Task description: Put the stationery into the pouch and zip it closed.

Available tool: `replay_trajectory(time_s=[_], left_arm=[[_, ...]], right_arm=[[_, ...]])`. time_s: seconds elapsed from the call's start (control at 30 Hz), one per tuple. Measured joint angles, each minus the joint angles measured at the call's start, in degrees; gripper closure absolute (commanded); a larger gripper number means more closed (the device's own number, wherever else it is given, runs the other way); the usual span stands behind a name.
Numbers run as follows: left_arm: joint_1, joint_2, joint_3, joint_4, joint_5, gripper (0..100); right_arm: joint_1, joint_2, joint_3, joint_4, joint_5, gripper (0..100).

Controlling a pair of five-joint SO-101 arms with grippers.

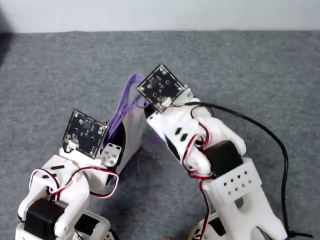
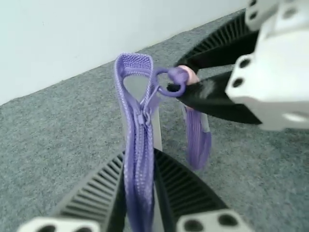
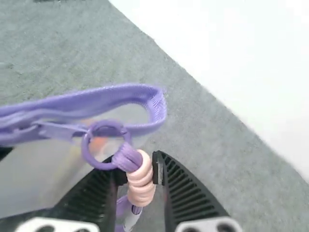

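A clear pouch point(image 1: 131, 135) with a purple zip hangs in the air between the two arms. My left gripper point(image 2: 140, 193) is shut on the pouch's zip edge point(image 2: 137, 121), where the teeth are joined; past it the band point(image 3: 96, 104) opens into a small loop. My right gripper point(image 3: 137, 169) is shut on the zip pull's pink coil point(image 3: 140, 179), just below the purple ring point(image 3: 104, 145). A purple tassel point(image 2: 198, 140) hangs from the pull under the right gripper point(image 2: 186, 89). Something orange point(image 3: 99, 141) shows faintly through the pouch wall.
The pouch and both arms are above a grey felt-like table cover point(image 1: 250, 75). A white wall point(image 1: 160, 15) runs along the back edge. A black cable point(image 1: 270, 135) loops off the right arm. Open cover lies to the left, right and behind.
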Motion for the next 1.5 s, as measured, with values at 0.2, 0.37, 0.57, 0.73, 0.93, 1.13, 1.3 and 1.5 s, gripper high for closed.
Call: replay_trajectory(time_s=[0.2, 0.37, 0.57, 0.73, 0.93, 1.13, 1.3, 1.5], left_arm=[[0.0, 0.2, 0.0, -0.5, 0.0, 99], [0.0, 0.2, 0.0, -0.5, 0.0, 99], [0.0, 0.2, 0.0, -0.4, -0.1, 99], [0.0, 0.2, 0.0, -0.4, -0.1, 99], [0.0, 0.2, 0.0, -0.4, -0.1, 99], [0.0, 0.3, 0.0, -0.4, -0.1, 99], [0.0, 0.3, 0.0, -0.4, -0.1, 99], [0.0, 0.3, 0.1, -1.1, -0.1, 93]], right_arm=[[1.3, 6.6, -2.2, -3.9, 0.3, 99.3], [4.2, 12.2, -5.9, -5.2, 0.3, 99.3], [9.8, 18.5, -10.5, -5.3, 0.3, 99.3], [12.0, 21.8, -12.5, -7.0, 0.3, 99.3], [12.4, 24.4, -13.0, -8.4, 0.3, 99.3], [16.1, 26.7, -13.0, -8.7, 0.3, 99.3], [17.4, 27.8, -13.0, -8.6, 0.3, 99.3], [18.2, 27.1, -13.1, -2.8, 0.2, 99.3]])
